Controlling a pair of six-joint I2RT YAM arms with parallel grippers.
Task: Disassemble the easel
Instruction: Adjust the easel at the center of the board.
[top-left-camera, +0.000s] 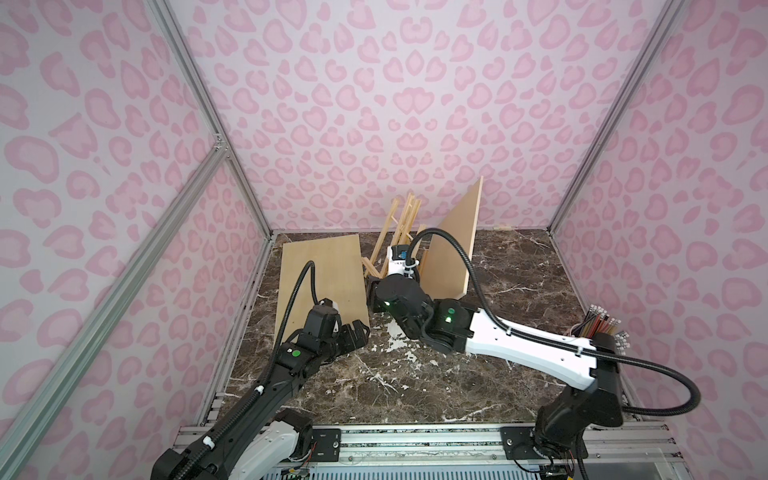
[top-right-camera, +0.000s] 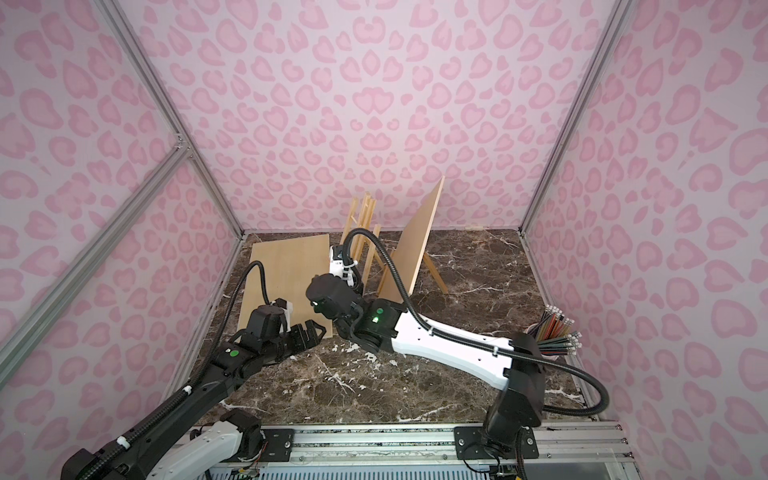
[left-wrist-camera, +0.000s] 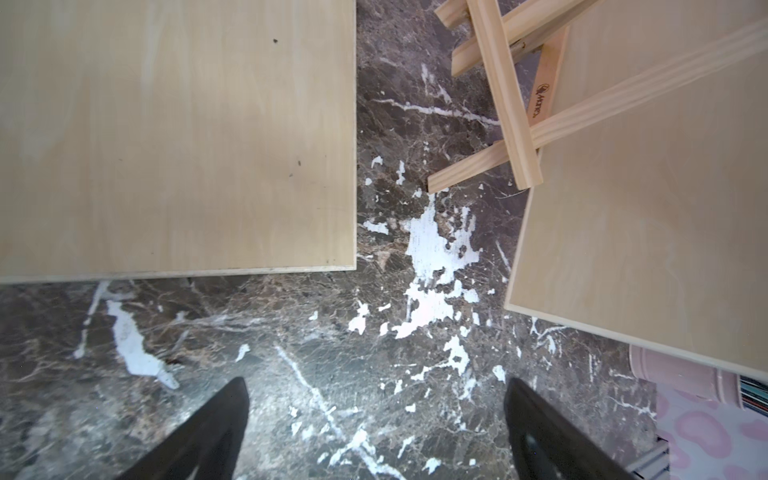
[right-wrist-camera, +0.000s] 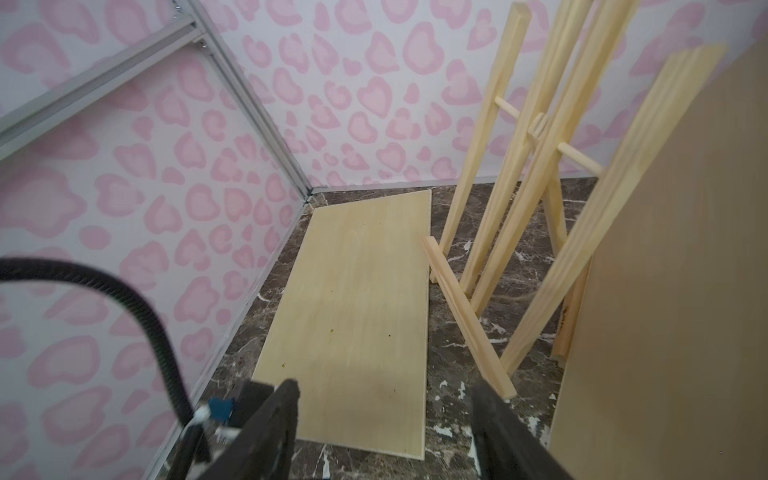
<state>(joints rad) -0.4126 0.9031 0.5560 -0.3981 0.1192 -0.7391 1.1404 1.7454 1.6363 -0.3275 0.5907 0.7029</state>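
In both top views the easel (top-left-camera: 399, 224) (top-right-camera: 361, 220) is standing near the middle of the table's (top-left-camera: 415, 386) far edge. A leaning board (top-left-camera: 453, 245) (top-right-camera: 419, 241) is tilting against its right side. A flat board (top-left-camera: 324, 270) (top-right-camera: 291, 270) is lying close to the far left corner, along the left edge. The left pincer (top-left-camera: 359, 332) (top-right-camera: 313, 330) is hovering at that board's near right corner. The right pincer (top-left-camera: 374, 293) is reaching in high between the two boards, mostly hidden under its wrist. A cup of pencils (top-left-camera: 598, 324) (top-right-camera: 552, 328) is sitting at the right edge.

In the left wrist view the left pincer (left-wrist-camera: 376, 390) is spreading wide over bare table, released and grasping nothing. The flat board (left-wrist-camera: 174, 137) is lying just beyond it. The easel's (left-wrist-camera: 503, 91) crossed slats are touching the leaning board (left-wrist-camera: 648, 232).

In the right wrist view the right pincer (right-wrist-camera: 386, 390) is gaping, released, with nothing between its fingers (right-wrist-camera: 286, 399). It is pointing at the gap between the flat board (right-wrist-camera: 357, 307) and the easel (right-wrist-camera: 511, 166). The easel's legs are resting on the table. The leaning board (right-wrist-camera: 673, 291) is looming close alongside, blurred.
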